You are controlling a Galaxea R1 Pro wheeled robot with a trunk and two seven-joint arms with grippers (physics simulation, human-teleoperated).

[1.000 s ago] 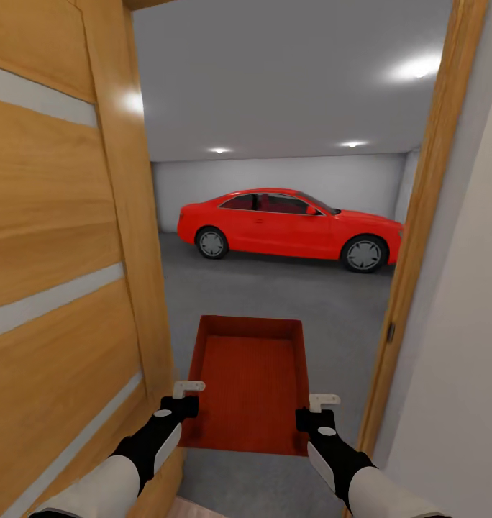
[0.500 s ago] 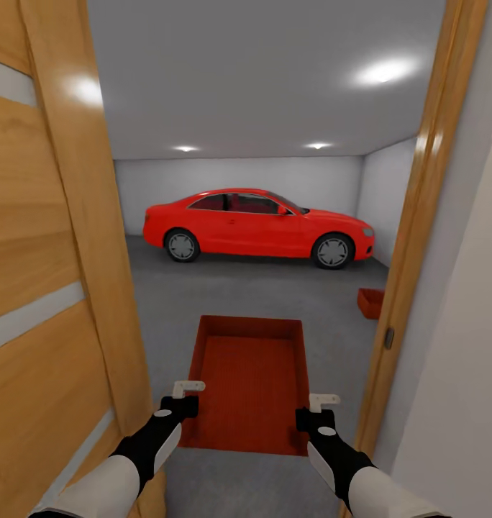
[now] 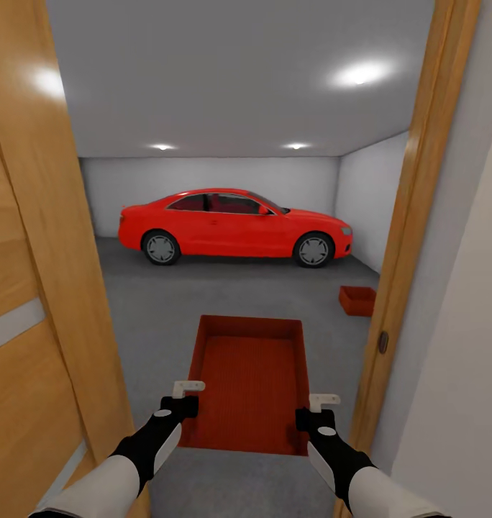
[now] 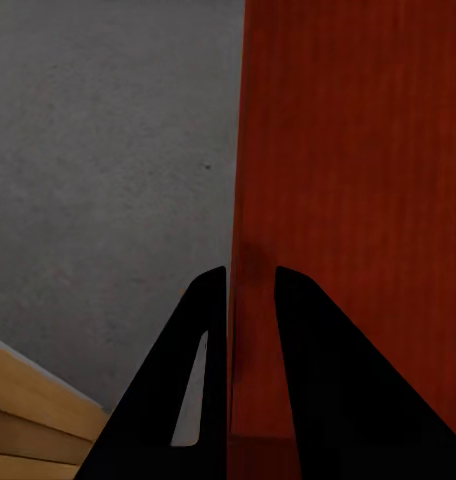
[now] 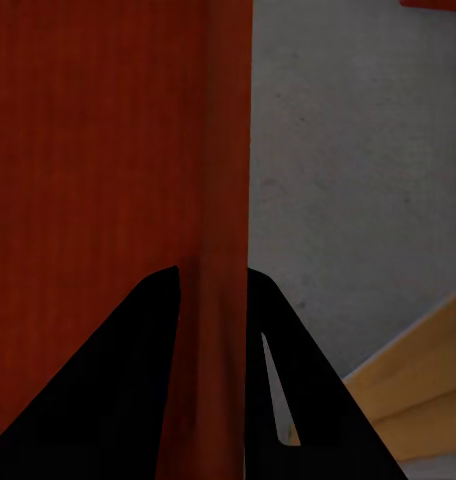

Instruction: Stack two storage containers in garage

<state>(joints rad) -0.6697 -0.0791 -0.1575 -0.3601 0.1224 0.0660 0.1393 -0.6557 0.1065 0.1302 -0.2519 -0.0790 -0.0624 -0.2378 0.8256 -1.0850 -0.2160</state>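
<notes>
The robot stands in a wood-framed doorway [image 3: 408, 237] looking into the garage, carrying one storage container [image 3: 251, 381] out in front of it at about waist level, level and open side up. The left gripper [image 3: 183, 398] is clamped narrow on the container's left wall near the close corner, and the right gripper [image 3: 316, 407] is clamped the same way on the right wall; both wrist views show a thin orange-red wall pinched between the dark fingers [image 4: 208, 330], with grey concrete beyond. The second storage container [image 3: 357, 300] already sits on the garage floor [image 3: 203, 302], over to the right near the side wall and partly cut off by the door frame. A red car [image 3: 235, 226] is parked across the far end, well clear of both bins. An open wooden door [image 3: 37, 288] stands close on the left. My read is that the carrying leg is nearly done and the stacking step is next. That calls for rolling through the opening without clipping the frame on the right or the door on the left, turning right toward the grounded bin, lining the carried one up squarely above it, lowering until it rests on it, and only then opening both grippers together.
</notes>
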